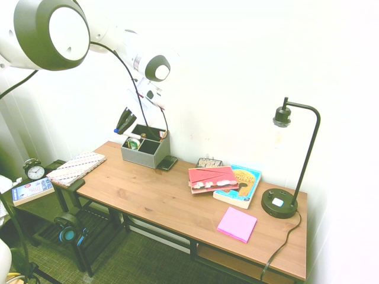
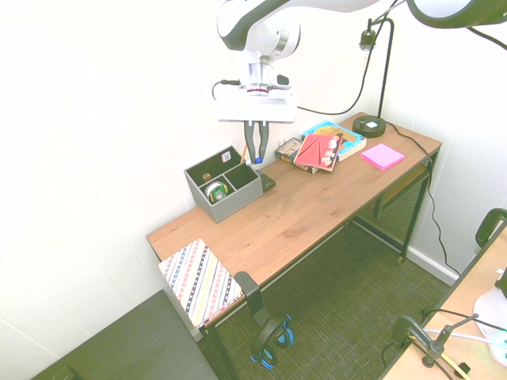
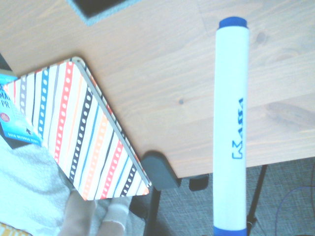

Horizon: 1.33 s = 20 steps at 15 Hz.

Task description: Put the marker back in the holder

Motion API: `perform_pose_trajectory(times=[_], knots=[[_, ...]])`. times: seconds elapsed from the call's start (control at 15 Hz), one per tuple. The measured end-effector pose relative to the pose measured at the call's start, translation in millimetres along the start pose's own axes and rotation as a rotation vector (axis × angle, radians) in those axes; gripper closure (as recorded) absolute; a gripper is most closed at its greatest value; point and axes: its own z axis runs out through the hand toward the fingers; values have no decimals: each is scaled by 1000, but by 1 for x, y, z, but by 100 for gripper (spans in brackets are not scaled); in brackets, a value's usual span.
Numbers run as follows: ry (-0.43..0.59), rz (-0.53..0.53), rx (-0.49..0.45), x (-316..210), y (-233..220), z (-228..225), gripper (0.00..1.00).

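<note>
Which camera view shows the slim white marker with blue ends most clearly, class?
The wrist view: the slim white marker fills the frame, its blue print readable. The first exterior view shows a small sliver at the gripper, above the grey organizer box. The second shows only its blue tip.

Marker (image 3: 230,128) white, blue ends; holder (image 2: 226,195) grey; notebook (image 3: 78,132) multicolour striped; sticky pad (image 1: 237,224) pink.
</note>
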Motion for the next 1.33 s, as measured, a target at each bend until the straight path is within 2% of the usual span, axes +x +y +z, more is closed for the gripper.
perform_pose_trajectory(times=[0.27, 0.67, 0.73, 1.33], knots=[[-52, 51, 56, 29, -16, 18, 100], [-54, 35, 75, 48, -48, 31, 100], [-54, 33, 78, 53, -52, 32, 0], [-74, 15, 65, 82, -72, 30, 0]])
